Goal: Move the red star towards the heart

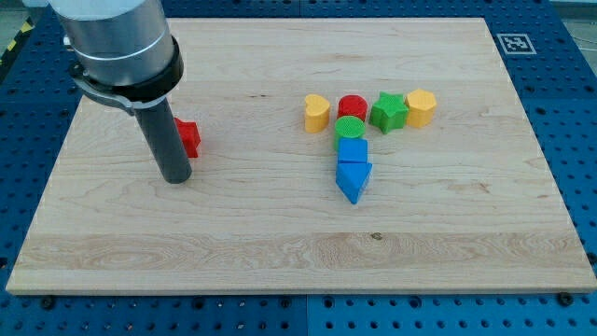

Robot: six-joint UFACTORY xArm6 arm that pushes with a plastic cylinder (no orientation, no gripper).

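Note:
The red star (190, 138) lies on the left part of the wooden board (280, 252), its left side hidden behind my rod. My tip (175, 178) rests on the board just below and slightly left of the red star, close to it; I cannot tell if they touch. The yellow heart (317, 113) lies well to the view's right of the star, at the left end of a cluster of blocks.
Right of the heart stand a red cylinder (352, 106), a green star (389, 112) and a yellow hexagon (422, 107). Below the red cylinder, a green cylinder (350, 129), a blue cube (352, 149) and a blue triangle (354, 179) form a column.

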